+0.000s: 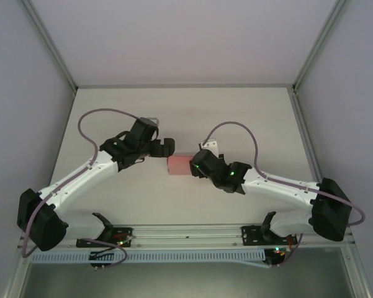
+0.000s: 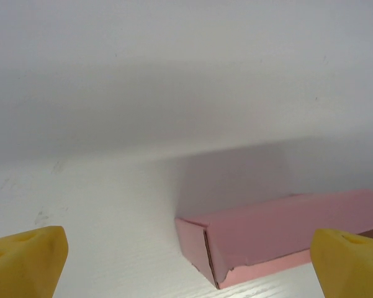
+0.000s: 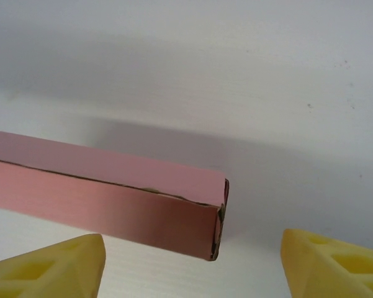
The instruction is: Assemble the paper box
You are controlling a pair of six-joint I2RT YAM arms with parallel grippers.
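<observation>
L pads point(image 2: 28, 257): yellow, at btm corners of left wrist view, far apart, nothing pinched.
L claw point(image 2: 189, 261): released, jaws wide. paper box point(image 2: 285, 230) ahead, running off right behind the right-hand pad; contact w/ that pad: can't tell.
R pads point(image 3: 49, 267): yellow, btm corners of right wrist view, well apart.
R claw point(image 3: 192, 267): released, grasping nothing. Box end just above the gap, nearer the right-hand pad, no clear touch.
paper box, place: lying flat on table point(image 1: 236, 124), approx centre, between the two claws. From above, L claw just beyond its far-left corner; R claw against or just beside its right end, can't tell which.
paper box, look: pink, closed, small rectangular. Long seam gaping slightly in right wrist view; end flap w/ uneven lower edge in left wrist view; soft shadow on table behind.
table, surface: white, matte, a few faint marks.
L arm point(image 1: 80, 180): white links, black joints, reaching inward from near edge.
R arm point(image 1: 285, 183): same build, reaching inward; green lights point(image 1: 233, 165) near wrist.
cables point(image 1: 87, 124): purplish, looping over each arm.
rail point(image 1: 186, 233): metal, along near edge by arm bases.
walls point(image 1: 18, 93): pale grey, w/ metal posts point(image 1: 49, 43) at back corners.
</observation>
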